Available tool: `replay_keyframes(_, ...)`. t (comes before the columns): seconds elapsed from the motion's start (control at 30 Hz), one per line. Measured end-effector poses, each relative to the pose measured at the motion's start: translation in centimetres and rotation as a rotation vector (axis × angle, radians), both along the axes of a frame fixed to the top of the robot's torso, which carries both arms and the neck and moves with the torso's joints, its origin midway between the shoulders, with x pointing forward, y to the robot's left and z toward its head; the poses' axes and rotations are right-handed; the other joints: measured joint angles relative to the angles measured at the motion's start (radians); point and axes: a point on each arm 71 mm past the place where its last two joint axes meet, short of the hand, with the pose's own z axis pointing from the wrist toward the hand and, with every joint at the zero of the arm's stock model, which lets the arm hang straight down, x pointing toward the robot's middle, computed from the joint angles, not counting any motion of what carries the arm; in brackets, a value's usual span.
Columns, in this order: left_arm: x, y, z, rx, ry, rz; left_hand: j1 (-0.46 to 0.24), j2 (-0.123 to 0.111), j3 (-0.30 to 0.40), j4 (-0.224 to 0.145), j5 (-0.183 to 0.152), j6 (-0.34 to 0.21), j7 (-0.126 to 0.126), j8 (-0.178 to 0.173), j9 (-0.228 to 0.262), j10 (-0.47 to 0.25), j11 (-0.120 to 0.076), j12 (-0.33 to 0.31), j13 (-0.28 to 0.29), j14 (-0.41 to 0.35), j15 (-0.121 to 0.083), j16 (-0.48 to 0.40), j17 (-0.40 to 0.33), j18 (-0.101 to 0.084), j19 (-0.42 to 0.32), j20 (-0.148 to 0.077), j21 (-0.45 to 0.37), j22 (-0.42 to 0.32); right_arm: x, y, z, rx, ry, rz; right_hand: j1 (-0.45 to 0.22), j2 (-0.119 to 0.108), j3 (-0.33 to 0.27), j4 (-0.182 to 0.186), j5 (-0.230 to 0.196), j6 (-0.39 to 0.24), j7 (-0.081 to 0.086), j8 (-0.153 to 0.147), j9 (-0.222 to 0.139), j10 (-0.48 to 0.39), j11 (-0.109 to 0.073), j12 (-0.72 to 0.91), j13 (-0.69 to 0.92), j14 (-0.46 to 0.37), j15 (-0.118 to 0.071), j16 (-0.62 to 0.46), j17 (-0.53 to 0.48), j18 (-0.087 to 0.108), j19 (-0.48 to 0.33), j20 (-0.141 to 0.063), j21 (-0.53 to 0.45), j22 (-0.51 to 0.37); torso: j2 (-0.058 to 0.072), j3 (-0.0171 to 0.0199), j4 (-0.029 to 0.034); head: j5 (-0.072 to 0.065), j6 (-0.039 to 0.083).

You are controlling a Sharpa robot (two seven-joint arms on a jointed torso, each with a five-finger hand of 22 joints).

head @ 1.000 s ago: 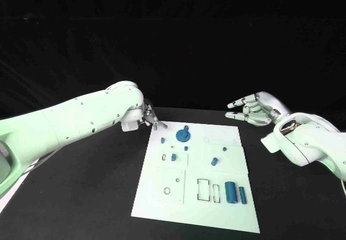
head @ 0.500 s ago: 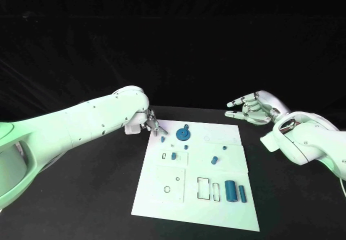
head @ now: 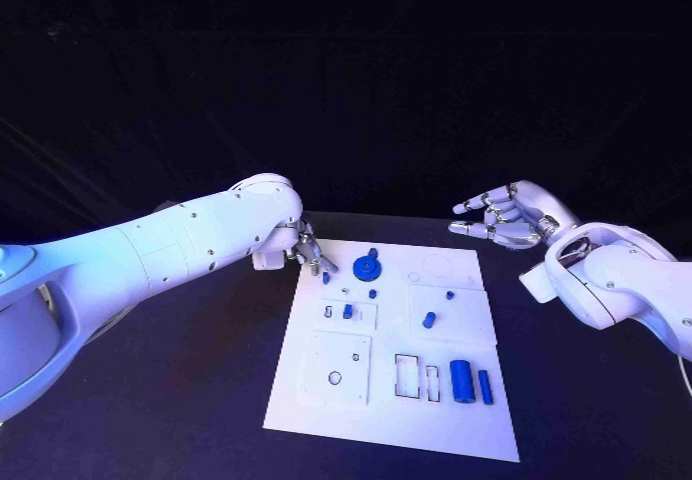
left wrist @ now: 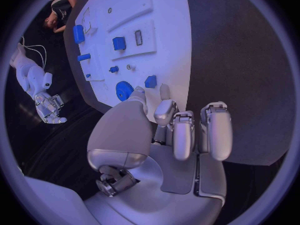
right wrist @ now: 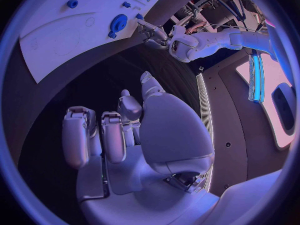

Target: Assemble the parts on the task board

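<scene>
You have most parts [head: 462,381] lying loose on the task board [head: 375,430], with the left hand [head: 306,249] and right hand [head: 503,221] both spread and holding nothing.

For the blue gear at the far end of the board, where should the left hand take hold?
Likely by the toothed rim of the blue gear, pinched from above. It lies flat on the task board, so only rim and top are reachable. The left hand hovers empty just beside it, near the board's far left corner.

We see a flat white rectangular task board [head: 378,400] mid-table, small blue plastic parts [head: 462,381] scattered on it, blue gear [head: 366,267] near its far edge.
</scene>
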Motion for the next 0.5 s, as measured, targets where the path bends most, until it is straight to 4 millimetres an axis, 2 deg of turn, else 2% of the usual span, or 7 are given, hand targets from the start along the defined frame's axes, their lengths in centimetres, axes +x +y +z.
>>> replay_keyframes(0.13,-0.09,-0.27,-0.26,-0.003,0.006,-0.008,0.017,0.000,0.000,0.000,0.000,0.000,0.000,0.000,-0.003,0.004,-0.004,0.007,0.001,0.000,0.000,0.000,0.000,0.000,0.000,0.000,0.003,0.000,0.00,0.05,-0.03,0.000,0.001,0.001,0.000,0.000,0.000,0.000,0.000,0.000,0.000,0.000,0.000,0.000,0.000,0.000,0.000,0.000,0.000,0.000,0.001,0.000,0.000,0.000,0.000,0.000,0.000,-0.0002,0.0000,-0.002,0.000)
replay_keyframes(0.27,-0.15,-0.50,-0.41,-0.005,0.009,-0.016,0.028,0.009,0.000,0.000,0.000,0.000,0.000,0.000,-0.005,0.004,-0.004,0.007,0.003,0.000,0.000,0.000,0.000,0.000,0.000,0.000,0.004,0.000,0.00,0.08,-0.04,0.000,0.001,0.002,0.000,0.000,0.000,0.000,0.000,0.000,0.000,0.000,0.000,0.000,0.000,0.000,0.000,0.000,0.000,0.000,0.001,0.000,0.000,0.000,0.000,0.000,0.000,-0.0003,-0.0003,-0.002,-0.001)
replay_keyframes(0.37,-0.16,-0.56,-0.47,-0.006,0.010,-0.018,0.031,0.006,0.003,-0.003,0.000,0.000,0.000,0.001,-0.005,0.004,-0.004,0.007,0.004,0.000,0.000,0.000,0.000,0.000,0.000,0.000,0.004,0.000,-0.01,0.08,-0.05,0.001,0.001,0.003,0.000,0.000,0.000,0.000,0.000,0.000,0.000,0.000,0.000,0.000,0.000,0.000,0.000,0.000,0.000,0.000,0.001,0.000,0.000,0.000,0.000,0.000,0.000,-0.0003,-0.0004,-0.002,-0.001)
replay_keyframes(0.5,-0.17,-0.57,-0.51,-0.007,0.011,-0.019,0.043,0.016,0.003,-0.003,0.000,0.004,-0.004,0.004,-0.007,0.004,-0.004,0.007,0.004,0.000,0.000,0.000,0.000,0.000,0.000,0.000,0.004,0.000,-0.01,0.08,-0.06,0.000,0.002,0.003,0.000,0.000,0.000,0.000,0.000,0.000,0.000,0.000,0.000,0.000,0.000,0.000,0.000,0.000,0.000,0.000,0.001,0.000,0.000,0.000,0.000,0.000,0.000,-0.0003,-0.0004,-0.002,-0.002)
